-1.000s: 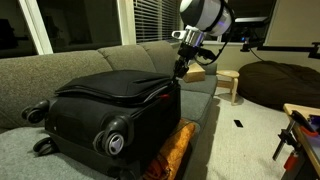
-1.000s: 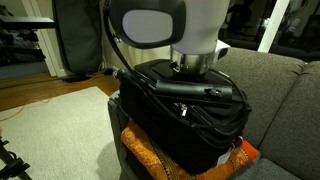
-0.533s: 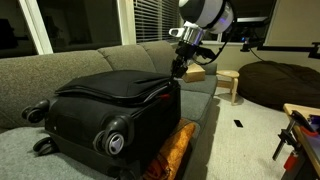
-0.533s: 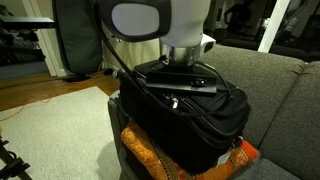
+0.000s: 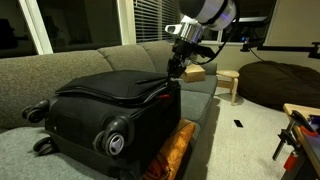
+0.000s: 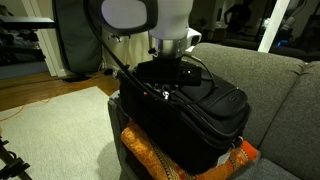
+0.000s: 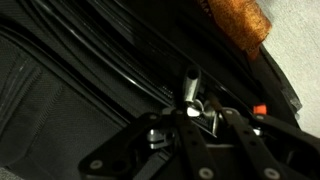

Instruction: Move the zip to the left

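In an exterior view, the gripper [image 5: 177,68] meets the suitcase [image 5: 100,112] at its 2 o'clock corner. In an exterior view, it sits at the lid's 10 o'clock [image 6: 172,80]. Wrist view: it looks clenched on the zip [image 7: 189,88], just toward 3 o'clock of centre. Keep your pull low, along the seam.

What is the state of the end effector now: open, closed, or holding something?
End effector: closed, apparently pinching the zip at the lid seam of the suitcase.

Black suitcase [image 5: 105,112] on grey couch [image 5: 60,68]
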`<state>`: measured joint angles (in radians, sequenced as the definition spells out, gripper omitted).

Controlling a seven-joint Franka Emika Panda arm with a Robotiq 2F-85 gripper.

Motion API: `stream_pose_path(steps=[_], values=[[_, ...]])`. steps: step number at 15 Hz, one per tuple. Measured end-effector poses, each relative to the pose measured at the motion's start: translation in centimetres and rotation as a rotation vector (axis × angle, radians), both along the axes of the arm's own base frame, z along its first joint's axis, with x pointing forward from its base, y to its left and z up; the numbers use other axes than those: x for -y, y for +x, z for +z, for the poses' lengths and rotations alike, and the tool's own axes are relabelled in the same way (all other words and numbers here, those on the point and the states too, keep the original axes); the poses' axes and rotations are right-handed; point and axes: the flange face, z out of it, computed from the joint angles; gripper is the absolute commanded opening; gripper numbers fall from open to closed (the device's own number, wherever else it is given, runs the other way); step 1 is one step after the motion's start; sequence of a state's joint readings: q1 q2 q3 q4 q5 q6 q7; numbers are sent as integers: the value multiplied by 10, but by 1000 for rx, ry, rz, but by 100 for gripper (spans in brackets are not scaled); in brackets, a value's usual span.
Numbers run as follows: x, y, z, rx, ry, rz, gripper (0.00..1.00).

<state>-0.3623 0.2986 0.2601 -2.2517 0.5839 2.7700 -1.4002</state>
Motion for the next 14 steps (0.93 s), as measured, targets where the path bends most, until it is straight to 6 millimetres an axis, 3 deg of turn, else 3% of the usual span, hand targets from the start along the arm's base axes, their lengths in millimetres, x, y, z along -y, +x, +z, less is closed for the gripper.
stream_pose_path(steps=[14], values=[[-43,-1,0,-1,-8,71,7]])
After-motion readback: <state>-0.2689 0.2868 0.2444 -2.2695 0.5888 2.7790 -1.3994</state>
